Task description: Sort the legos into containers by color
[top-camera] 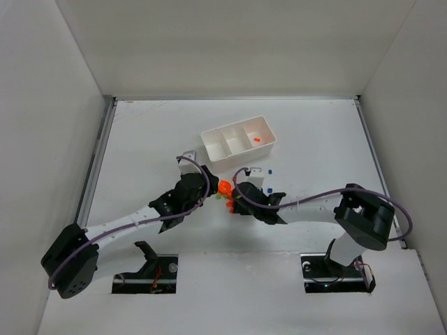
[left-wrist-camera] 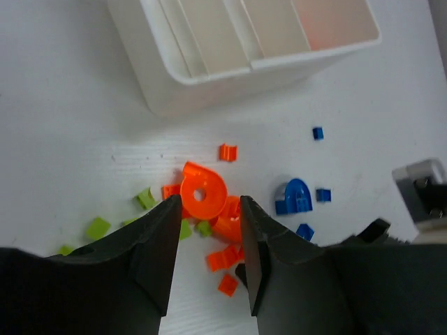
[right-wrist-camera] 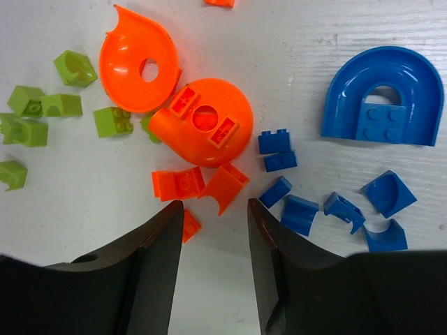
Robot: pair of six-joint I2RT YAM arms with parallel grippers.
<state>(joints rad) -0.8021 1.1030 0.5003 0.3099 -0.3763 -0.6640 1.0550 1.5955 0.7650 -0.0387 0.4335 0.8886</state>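
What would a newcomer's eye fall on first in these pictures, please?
Two large rounded orange pieces lie in the table's middle among small orange, green and blue bricks, with the open left hand and right hand poised over them. Beyond, the white tray holds one orange brick in its right-end compartment.

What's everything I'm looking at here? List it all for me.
tray: one, white, three compartments, beyond the loose pieces
brick in tray: one, orange, right compartment
large rounded pieces: two, orange, side by side mid-pile
arch piece: one, blue, right side
small orange bricks: several, beside the rounded pieces
small blue bricks: at least seven, right side
yellow-green bricks: at least six, left side
table: one, white, under everything
left gripper: one, black, open, at the orange pieces
right gripper: one, black, open, at the small orange bricks
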